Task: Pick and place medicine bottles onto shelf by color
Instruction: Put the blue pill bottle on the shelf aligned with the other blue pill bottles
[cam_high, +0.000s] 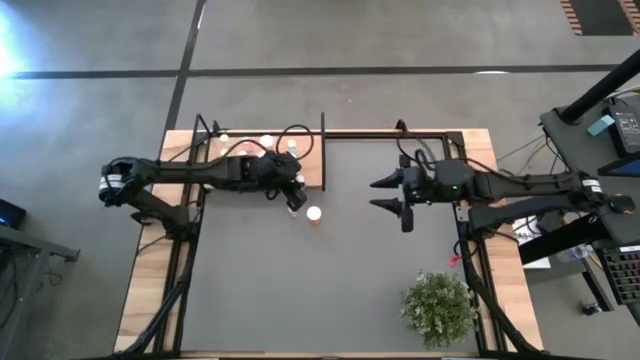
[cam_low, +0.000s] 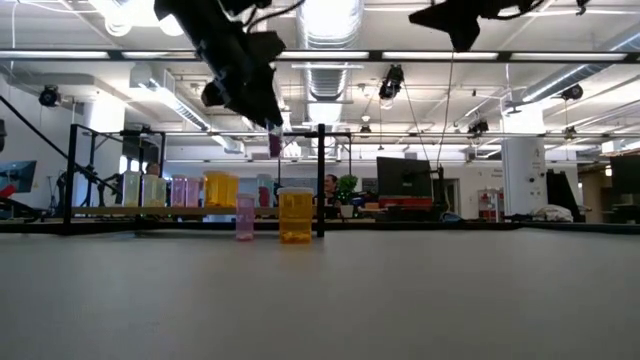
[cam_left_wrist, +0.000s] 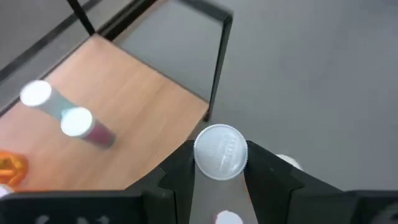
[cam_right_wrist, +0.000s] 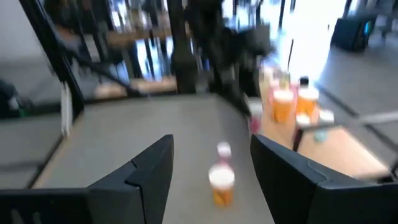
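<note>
One pink medicine bottle (cam_left_wrist: 221, 152) is being carried, pinched in the left gripper (cam_high: 293, 197) just off the shelf (cam_left_wrist: 124, 118) edge; next, it needs lowering among like colours, while the right gripper (cam_high: 388, 194) is waiting spread.

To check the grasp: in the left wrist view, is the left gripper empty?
No. The left gripper is shut on a white-capped bottle, whose round cap sits between its two dark fingers.
</note>
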